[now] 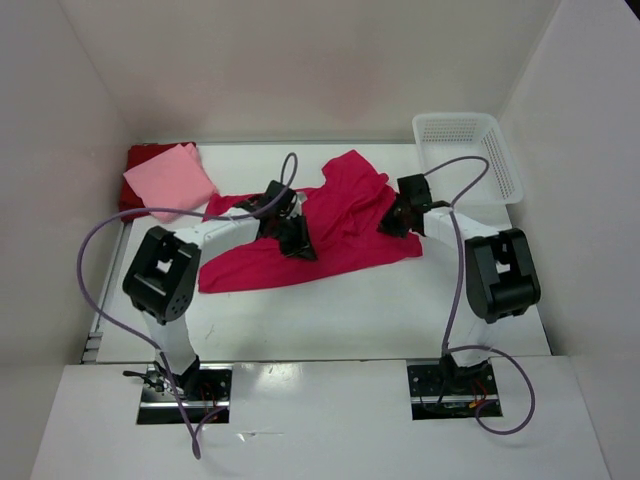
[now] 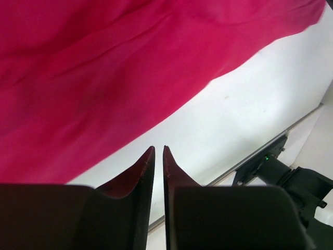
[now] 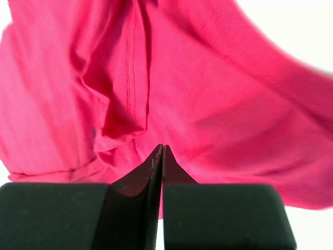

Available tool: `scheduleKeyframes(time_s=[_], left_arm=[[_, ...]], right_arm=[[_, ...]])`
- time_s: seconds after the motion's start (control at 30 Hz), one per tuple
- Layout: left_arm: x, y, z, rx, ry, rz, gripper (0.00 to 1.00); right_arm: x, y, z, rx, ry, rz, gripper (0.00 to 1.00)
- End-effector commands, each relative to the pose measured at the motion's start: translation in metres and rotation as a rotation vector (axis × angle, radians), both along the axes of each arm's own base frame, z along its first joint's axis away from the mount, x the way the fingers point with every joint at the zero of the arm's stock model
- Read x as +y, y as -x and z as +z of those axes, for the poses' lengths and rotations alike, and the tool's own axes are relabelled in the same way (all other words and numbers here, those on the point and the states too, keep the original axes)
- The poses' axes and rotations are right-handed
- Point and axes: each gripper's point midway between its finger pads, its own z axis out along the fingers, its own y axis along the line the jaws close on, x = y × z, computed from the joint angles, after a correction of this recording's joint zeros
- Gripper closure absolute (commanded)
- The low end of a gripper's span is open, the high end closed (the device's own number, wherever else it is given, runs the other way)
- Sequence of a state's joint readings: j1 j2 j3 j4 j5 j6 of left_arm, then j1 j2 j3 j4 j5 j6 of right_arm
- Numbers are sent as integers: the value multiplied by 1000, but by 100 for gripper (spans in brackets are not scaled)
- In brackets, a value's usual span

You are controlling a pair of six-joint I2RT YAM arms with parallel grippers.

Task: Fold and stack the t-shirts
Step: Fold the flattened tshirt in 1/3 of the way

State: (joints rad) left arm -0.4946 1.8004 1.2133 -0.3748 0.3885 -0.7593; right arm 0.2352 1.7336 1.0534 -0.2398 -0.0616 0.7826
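Black fingers of your left pincer are standing nearly together. A thin slit is showing between the tips, and nothing is sitting in it. In the wrist view they are pointing at bare white tabletop, just beside the edge of the crimson-magenta t-shirt.

Your right pincer is pressing its tips together at the right side of that shirt. Cloth is bunching right at the tips, but no fold is caught between them.

The crimson-magenta t-shirt is lying spread and rumpled across the middle of the tabletop, unfolded. Your left pincer is reaching over its left-centre part.

Farther back, the light pink t-shirt is lying folded on top of the dark red t-shirt in the far left corner, near the crimson shirt's left end. The white lattice basket is sitting in the far right corner, apart from all three shirts.
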Motion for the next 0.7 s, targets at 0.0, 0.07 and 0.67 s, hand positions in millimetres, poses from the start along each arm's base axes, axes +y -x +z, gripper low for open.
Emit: scheduleKeyframes(time_s=[0.0,0.07,0.67], left_arm=[[-36,-17,7,-61,36,-79,82],[-48,-32,0,-74,32,-81,82],[-39,38,-88,119,-68,-165,82]], right_arm=[[-30,-2,14,-71,37,-63,94],[-45,0,10,-69,79,-109,88],[-106,115,-41,250,-35,-355,97]])
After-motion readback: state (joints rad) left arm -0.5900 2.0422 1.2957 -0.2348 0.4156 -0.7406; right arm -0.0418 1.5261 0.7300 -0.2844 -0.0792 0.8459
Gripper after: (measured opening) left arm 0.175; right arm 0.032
